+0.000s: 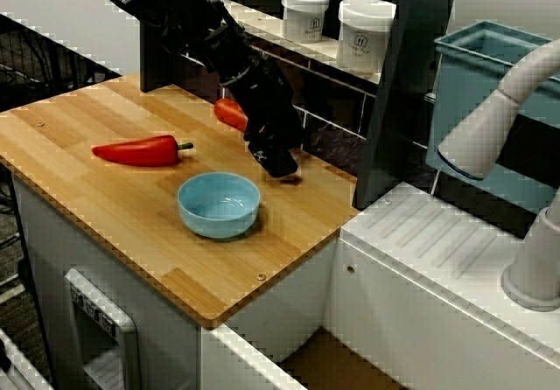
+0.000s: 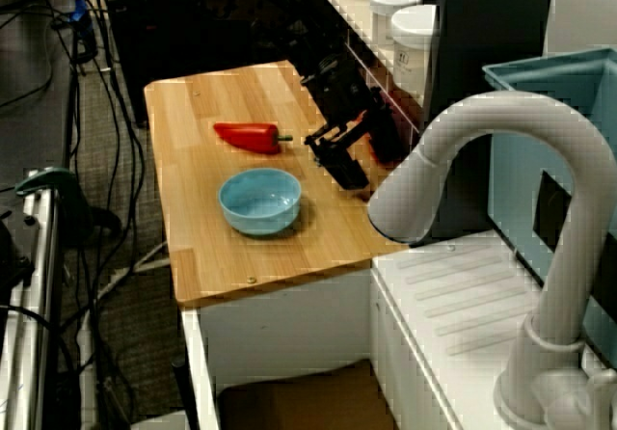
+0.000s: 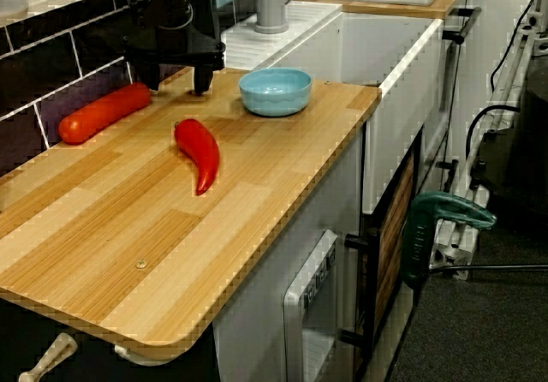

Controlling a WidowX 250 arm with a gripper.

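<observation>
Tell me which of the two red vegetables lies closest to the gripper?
The orange-red one beside the tiled wall, right next to the gripper. The darker red pepper with a green stem lies farther out.

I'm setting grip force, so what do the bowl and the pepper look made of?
Bowl: glossy light blue, likely glazed ceramic or hard plastic; light glints inside. Pepper: smooth, shiny, even red, probably a plastic toy, though possibly real.
</observation>
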